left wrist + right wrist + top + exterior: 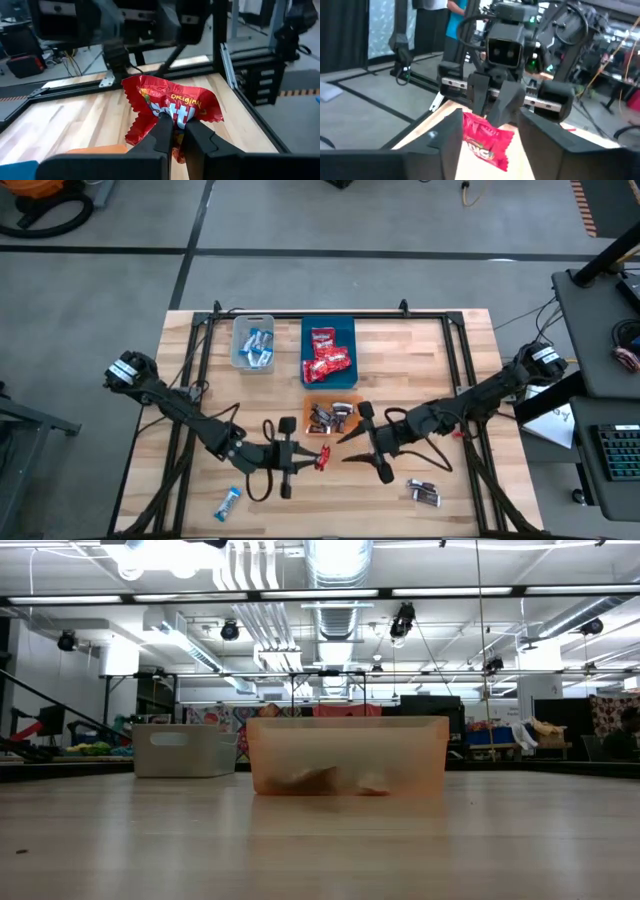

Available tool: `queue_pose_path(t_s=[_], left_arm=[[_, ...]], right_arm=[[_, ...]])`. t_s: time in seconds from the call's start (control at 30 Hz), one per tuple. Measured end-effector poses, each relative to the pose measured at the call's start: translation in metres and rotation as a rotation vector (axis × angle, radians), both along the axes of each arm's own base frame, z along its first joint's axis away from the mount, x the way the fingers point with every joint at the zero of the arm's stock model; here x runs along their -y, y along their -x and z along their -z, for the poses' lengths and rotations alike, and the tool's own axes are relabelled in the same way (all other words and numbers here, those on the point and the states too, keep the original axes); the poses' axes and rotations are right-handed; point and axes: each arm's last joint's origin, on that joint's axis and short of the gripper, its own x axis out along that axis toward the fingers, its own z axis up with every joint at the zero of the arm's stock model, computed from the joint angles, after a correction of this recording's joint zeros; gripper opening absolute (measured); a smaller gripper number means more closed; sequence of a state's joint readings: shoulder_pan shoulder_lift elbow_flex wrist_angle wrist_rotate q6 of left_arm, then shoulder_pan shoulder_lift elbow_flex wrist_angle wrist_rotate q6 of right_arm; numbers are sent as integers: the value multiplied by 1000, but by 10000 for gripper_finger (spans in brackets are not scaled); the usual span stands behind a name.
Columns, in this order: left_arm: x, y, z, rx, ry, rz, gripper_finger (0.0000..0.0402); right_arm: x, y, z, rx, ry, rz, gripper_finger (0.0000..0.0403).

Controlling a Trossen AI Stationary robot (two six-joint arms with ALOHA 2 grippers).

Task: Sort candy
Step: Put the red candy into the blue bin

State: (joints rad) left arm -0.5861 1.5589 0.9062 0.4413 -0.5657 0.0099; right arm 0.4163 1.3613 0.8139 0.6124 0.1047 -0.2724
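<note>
Pale wooden table (420, 370) under a workshop ceiling of ducts and lamps; high above its near middle, a red candy (323, 459) pinched between the closed fingers of the left gripper (312, 459), clear of the orange bin (334, 396) just beyond. Facing it from close by, the right gripper (365, 443) with fingers spread wide and empty. Farther out: more red wrappers in the blue bin (328, 326), blue-and-white ones in the clear bin (240, 330), dark ones in the orange bin, one blue-and-white candy (229, 502) loose near the front left, two dark candies (424, 492) loose near the front right.
</note>
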Motion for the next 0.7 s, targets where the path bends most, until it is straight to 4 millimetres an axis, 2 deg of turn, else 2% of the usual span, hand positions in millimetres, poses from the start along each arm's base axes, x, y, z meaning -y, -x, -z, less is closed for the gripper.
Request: queue_pose_path(t_s=[0.2, 0.43, 0.57, 0.7], left_arm=[[-11, -9, -4, 59, 23, -34, 6], [-14, -22, 2, 117, -16, 33, 7], [-20, -27, 4, 121, -7, 17, 7], [-22, -28, 4, 119, -2, 7, 7]], right_arm=[[10, -5, 3, -30, -60, 30, 224], [17, -15, 13, -65, -77, 17, 236], [18, -18, 16, -61, -84, -54, 214], [17, -18, 16, -57, -66, -59, 154]])
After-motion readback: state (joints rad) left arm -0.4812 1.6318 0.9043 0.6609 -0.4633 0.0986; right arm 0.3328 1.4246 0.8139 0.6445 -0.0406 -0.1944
